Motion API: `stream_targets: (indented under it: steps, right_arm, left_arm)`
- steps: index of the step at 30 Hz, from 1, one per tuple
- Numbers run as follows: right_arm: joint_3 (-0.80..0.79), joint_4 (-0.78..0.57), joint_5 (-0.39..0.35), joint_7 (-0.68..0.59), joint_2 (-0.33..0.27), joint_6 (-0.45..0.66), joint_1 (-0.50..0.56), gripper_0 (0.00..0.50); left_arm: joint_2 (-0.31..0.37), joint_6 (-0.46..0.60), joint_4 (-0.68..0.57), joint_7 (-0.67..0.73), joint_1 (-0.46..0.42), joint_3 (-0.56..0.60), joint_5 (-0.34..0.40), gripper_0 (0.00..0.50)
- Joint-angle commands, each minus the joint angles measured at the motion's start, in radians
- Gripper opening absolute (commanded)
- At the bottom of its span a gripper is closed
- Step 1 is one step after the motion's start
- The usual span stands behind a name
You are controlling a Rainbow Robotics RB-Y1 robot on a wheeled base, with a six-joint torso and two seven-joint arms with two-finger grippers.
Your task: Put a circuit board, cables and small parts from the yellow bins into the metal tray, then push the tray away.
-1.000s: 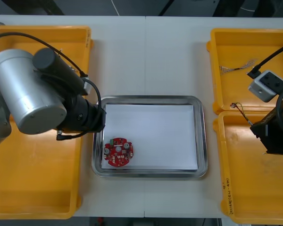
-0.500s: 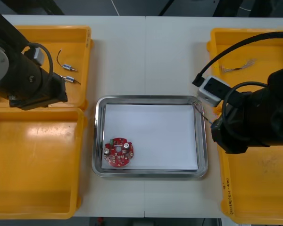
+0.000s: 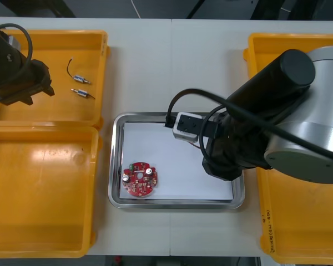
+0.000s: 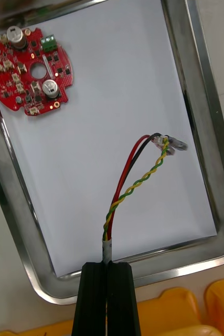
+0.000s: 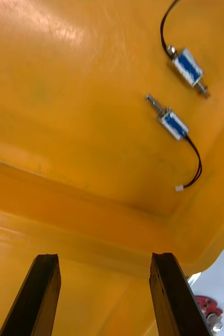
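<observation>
The light bench (image 3: 172,61) carries the far left bin (image 3: 55,108) and the near left bin (image 3: 44,194) edge to edge along its left edge. The far right bin (image 3: 266,61) and the near right bin (image 3: 299,233) lie along its right edge. The metal tray (image 3: 172,204) lies between them, toward the near edge.

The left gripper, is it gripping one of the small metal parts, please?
No, the left gripper is open over the yellow bin, both small metal parts lying clear of it.
</observation>
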Motion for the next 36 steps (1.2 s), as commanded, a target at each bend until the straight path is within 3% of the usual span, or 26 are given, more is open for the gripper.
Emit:
stream_targets:
  steps: [1,10,16,21,30,36]
  right_arm:
    - [0.090,0.018,0.062,0.093,0.015,0.002,-0.037,0.000]
    - [0.159,0.107,0.080,0.156,0.023,-0.003,-0.036,0.000]
    - [0.183,0.169,0.086,0.161,0.038,-0.061,-0.030,0.000]
    - [0.240,0.181,0.151,0.158,0.040,-0.115,-0.016,0.000]
    - [0.321,0.264,0.175,0.162,0.029,-0.232,-0.014,0.000]
    - [0.352,0.282,0.209,0.179,0.026,-0.241,-0.014,0.000]
  left_arm:
    - [0.041,-0.040,0.079,-0.036,-0.098,0.016,-0.012,0.500]
    - [0.024,-0.088,0.245,-0.017,-0.219,-0.065,-0.032,0.500]
    - [-0.022,-0.125,0.341,0.000,-0.288,-0.087,-0.061,0.500]
    - [-0.069,-0.149,0.430,0.015,-0.347,-0.087,-0.096,0.500]
    - [-0.134,-0.240,0.591,0.046,-0.416,-0.101,-0.151,0.500]
    - [-0.169,-0.324,0.711,0.070,-0.457,-0.154,-0.180,0.500]
